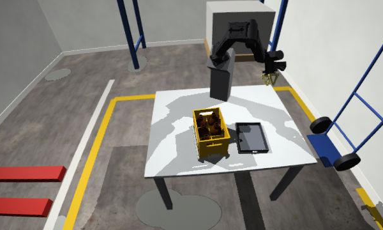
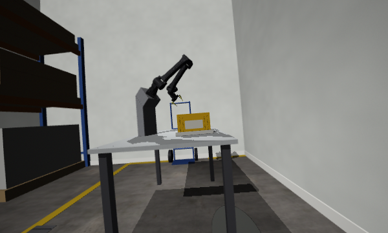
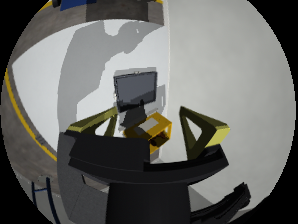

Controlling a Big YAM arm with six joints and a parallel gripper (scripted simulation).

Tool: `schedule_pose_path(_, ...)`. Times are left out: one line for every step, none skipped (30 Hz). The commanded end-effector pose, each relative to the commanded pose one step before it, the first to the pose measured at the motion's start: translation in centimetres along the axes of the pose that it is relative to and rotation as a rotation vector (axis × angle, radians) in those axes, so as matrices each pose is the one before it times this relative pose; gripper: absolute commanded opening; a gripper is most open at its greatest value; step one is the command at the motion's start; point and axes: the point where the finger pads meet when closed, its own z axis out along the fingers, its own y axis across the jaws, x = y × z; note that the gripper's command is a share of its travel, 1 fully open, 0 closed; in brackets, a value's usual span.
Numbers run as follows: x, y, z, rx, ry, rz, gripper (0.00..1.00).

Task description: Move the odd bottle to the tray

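A yellow crate (image 1: 209, 132) stands in the middle of the white table and holds several brown bottles (image 1: 208, 125); their necks are too small to compare. A dark empty tray (image 1: 251, 137) lies just right of the crate. My gripper (image 1: 270, 78) is open and empty, high above the table's far right corner, well away from the crate and tray. In the wrist view the yellow fingers frame the crate (image 3: 152, 128) and the tray (image 3: 136, 90) far below. The exterior view shows the crate (image 2: 193, 122) and my gripper (image 2: 178, 97) above it.
The arm's grey pedestal (image 1: 221, 78) stands at the table's far edge. A blue hand truck (image 1: 348, 128) leans by the right wall. A large grey box (image 1: 239, 25) stands behind the arm.
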Motion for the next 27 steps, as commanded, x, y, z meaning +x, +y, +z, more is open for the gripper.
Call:
schedule_pose_path(-0.152, -0.165, -0.137, 0.00203, -0.00402, 0.00465, 1.00)
schedule_pose_path(0.000, 0.000, 0.000, 0.00000, 0.00000, 0.00000, 1.00)
schedule_pose_path(0.000, 0.000, 0.000, 0.00000, 0.00000, 0.00000, 1.00)
schedule_pose_path(0.000, 0.000, 0.000, 0.00000, 0.00000, 0.00000, 1.00)
schedule_pose_path(0.000, 0.000, 0.000, 0.00000, 0.00000, 0.00000, 1.00)
schedule_pose_path(0.000, 0.000, 0.000, 0.00000, 0.00000, 0.00000, 1.00)
schedule_pose_path(0.000, 0.000, 0.000, 0.00000, 0.00000, 0.00000, 1.00)
schedule_pose_path(0.000, 0.000, 0.000, 0.00000, 0.00000, 0.00000, 1.00)
schedule_pose_path(0.000, 0.000, 0.000, 0.00000, 0.00000, 0.00000, 1.00)
schedule_pose_path(0.000, 0.000, 0.000, 0.00000, 0.00000, 0.00000, 1.00)
schedule_pose_path(0.000, 0.000, 0.000, 0.00000, 0.00000, 0.00000, 1.00)
schedule_pose_path(0.000, 0.000, 0.000, 0.00000, 0.00000, 0.00000, 1.00)
schedule_pose_path(0.000, 0.000, 0.000, 0.00000, 0.00000, 0.00000, 1.00)
schedule_pose_path(0.000, 0.000, 0.000, 0.00000, 0.00000, 0.00000, 1.00)
schedule_pose_path(0.000, 0.000, 0.000, 0.00000, 0.00000, 0.00000, 1.00)
schedule_pose_path(0.000, 0.000, 0.000, 0.00000, 0.00000, 0.00000, 1.00)
schedule_pose_path(0.000, 0.000, 0.000, 0.00000, 0.00000, 0.00000, 1.00)
schedule_pose_path(-0.276, -0.239, 0.062, 0.00108, -0.00003, 0.01085, 1.00)
schedule_pose_path(0.015, -0.164, 0.217, -0.00241, 0.00344, 0.00905, 1.00)
schedule_pose_path(0.021, -0.433, 0.487, -0.00482, 0.00838, 0.01923, 1.00)
schedule_pose_path(-0.284, -0.258, 0.177, -0.00234, -0.00178, 0.01206, 1.00)
schedule_pose_path(-0.116, -0.201, 0.241, -0.00453, -0.00241, 0.01350, 1.00)
schedule_pose_path(-0.162, -0.291, 0.345, -0.00636, -0.00338, 0.01927, 1.00)
schedule_pose_path(-0.210, -0.396, 0.461, -0.00828, -0.00442, 0.02573, 1.00)
schedule_pose_path(-0.258, -0.517, 0.588, -0.01018, -0.00548, 0.03274, 1.00)
schedule_pose_path(-0.303, -0.654, 0.721, -0.01197, -0.00654, 0.04015, 1.00)
schedule_pose_path(-0.344, -0.809, 0.859, -0.01353, -0.00758, 0.04785, 1.00)
